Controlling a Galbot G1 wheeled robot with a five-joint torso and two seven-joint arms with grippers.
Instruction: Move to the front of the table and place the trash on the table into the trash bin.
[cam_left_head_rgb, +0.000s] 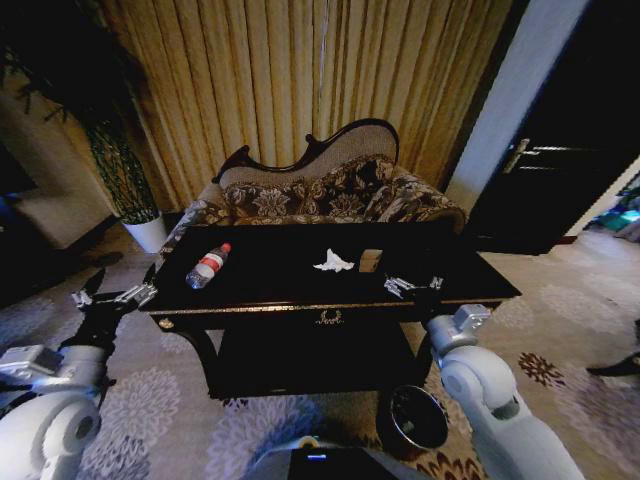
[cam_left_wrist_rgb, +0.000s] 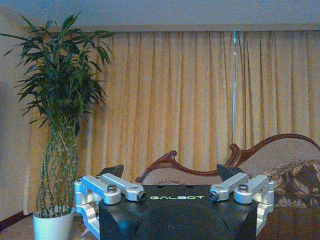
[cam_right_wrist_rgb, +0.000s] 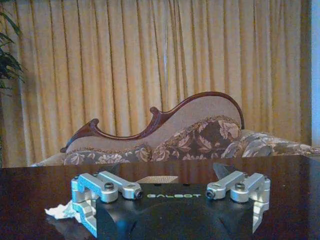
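Head view: robot is sitting at the front of the table (cam_left_head_rgb: 250, 300), so the drive part looks done & the pick phase is opening, by my read. Trash is lying on the table top: bottle (cam_left_head_rgb: 208, 266) toward the table's left end, on its side; white tissue (cam_left_head_rgb: 334, 263) near the table's middle; small tan piece (cam_left_head_rgb: 370, 260) just beside the tissue on its right. Bin (cam_left_head_rgb: 418, 417) is standing on the carpet off the table's front-right corner, right under the right arm.

Right gripper (cam_left_head_rgb: 412, 286) is hovering over the table's front-right part, jaws spread wide, nothing between them. Forearm is reaching up from the table's front edge, wrist roughly level, fingers pointing toward the sofa (cam_left_head_rgb: 330, 195) behind the table. In the right wrist view the tissue (cam_right_wrist_rgb: 61, 211) is sitting low beside the gripper (cam_right_wrist_rgb: 171, 186), tan piece (cam_right_wrist_rgb: 157, 179) straight ahead.

Left gripper (cam_left_head_rgb: 112, 297) is hanging off the table's left end, apart from it, jaws also spread & empty, aimed at the curtain beyond.

Doing it well, imo: take the closest item w/ the right arm, since the bin is on that side. Tan piece looks like a small box, so come down steep & pinch it by the sides. Tissue is soft; grab the bulk of it. Glossy top: things may slide, so close slowly.
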